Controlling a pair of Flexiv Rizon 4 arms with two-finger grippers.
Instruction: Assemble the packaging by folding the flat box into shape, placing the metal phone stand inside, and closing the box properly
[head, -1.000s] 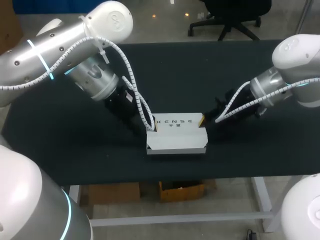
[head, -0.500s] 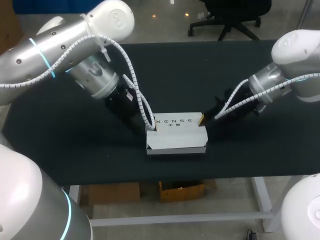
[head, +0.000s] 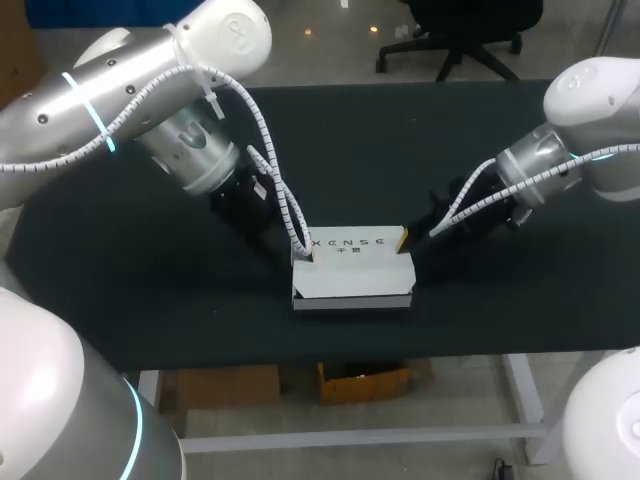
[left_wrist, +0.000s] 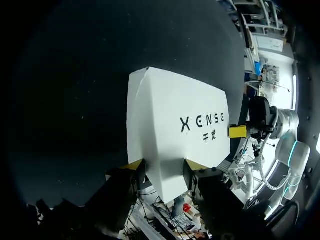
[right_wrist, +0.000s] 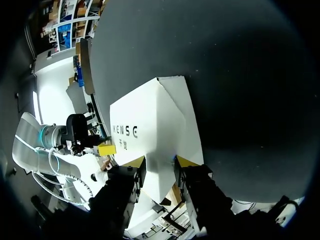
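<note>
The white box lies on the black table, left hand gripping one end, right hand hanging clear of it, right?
Not the right hand: the right wrist view shows it gripping the white box at the other end. The box does lie on the black table, left hand gripping one end.

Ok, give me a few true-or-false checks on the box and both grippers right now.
1. The left gripper grips one end of the white box. True.
2. The right gripper hangs open, clear of the box. False: its fingers clamp the box's other end.
3. The box's printed face points up. True.
4. The box lies flat and unfolded on the table. False: it is already folded up into a box shape.
</note>
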